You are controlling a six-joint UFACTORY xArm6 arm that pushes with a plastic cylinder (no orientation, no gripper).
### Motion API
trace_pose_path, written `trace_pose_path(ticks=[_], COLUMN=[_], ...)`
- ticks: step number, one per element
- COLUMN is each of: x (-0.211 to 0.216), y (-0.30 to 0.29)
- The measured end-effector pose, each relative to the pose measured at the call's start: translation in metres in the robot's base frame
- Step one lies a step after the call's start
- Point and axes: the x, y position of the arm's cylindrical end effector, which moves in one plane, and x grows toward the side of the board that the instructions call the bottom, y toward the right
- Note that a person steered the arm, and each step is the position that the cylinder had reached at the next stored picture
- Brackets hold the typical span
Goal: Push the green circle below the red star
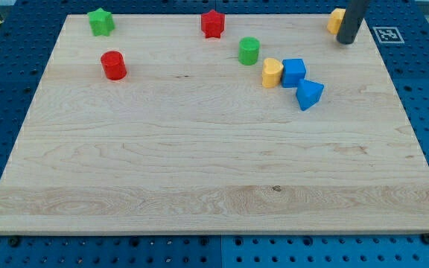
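Observation:
The green circle [249, 50] stands on the wooden board near the view's top, right of centre. The red star [213, 24] sits up and to the left of it, close to the top edge. My tip [346, 41] is at the view's top right, far to the right of the green circle, right next to a yellow block [336, 20] that the rod partly hides.
A green star [100, 21] sits at the top left and a red circle [113, 65] below it. A yellow heart [272, 73], a blue cube [294, 72] and a blue triangle [309, 94] cluster right of the green circle. The board's right edge [408, 112] slants outward.

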Motion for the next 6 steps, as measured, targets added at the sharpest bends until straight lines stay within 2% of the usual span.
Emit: trace_pose_path(ticks=[1,3,6], x=[0.003,0.003,0.003], y=[-0.038,-0.042,-0.177])
